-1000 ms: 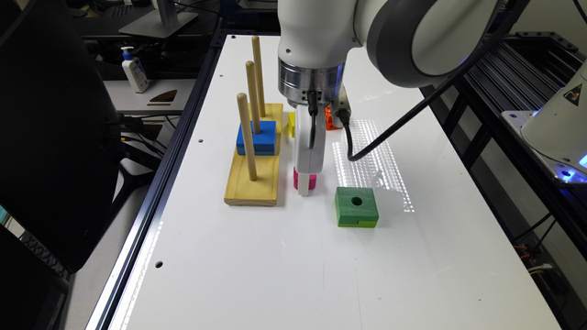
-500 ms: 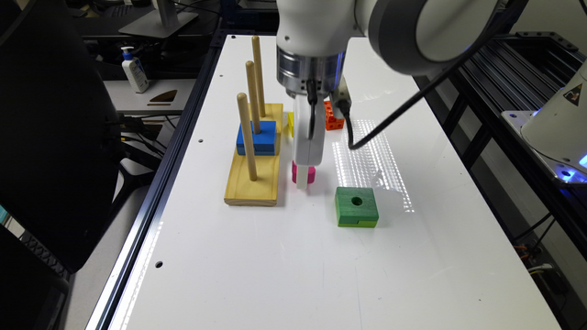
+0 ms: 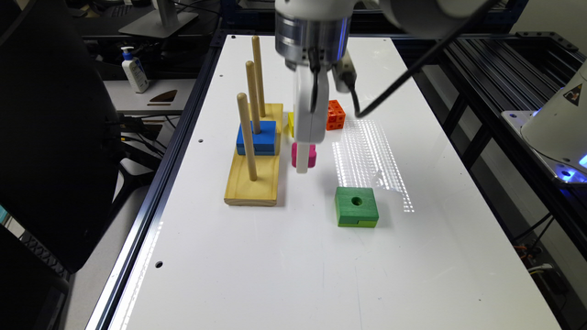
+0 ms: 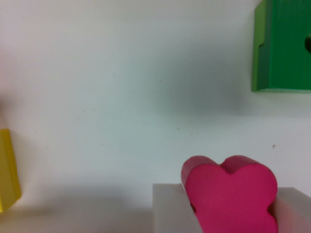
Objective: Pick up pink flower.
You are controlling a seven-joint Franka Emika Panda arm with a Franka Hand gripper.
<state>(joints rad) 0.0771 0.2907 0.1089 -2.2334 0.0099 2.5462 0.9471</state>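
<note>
In the exterior view, the pink flower (image 3: 311, 155) hangs clear of the worktop (image 3: 275, 275), between the peg board (image 3: 253, 178) and green block (image 3: 356, 206), clamped in the gripper (image 3: 302, 158). In the wrist view, fingers (image 4: 170, 208) press both its sides.

A green block (image 3: 356, 206) sits at center frame on a white counter (image 3: 275, 275); a blue block (image 3: 257, 137) rests on a wooden peg board (image 3: 253, 183), orange cube (image 3: 335, 114) above.
</note>
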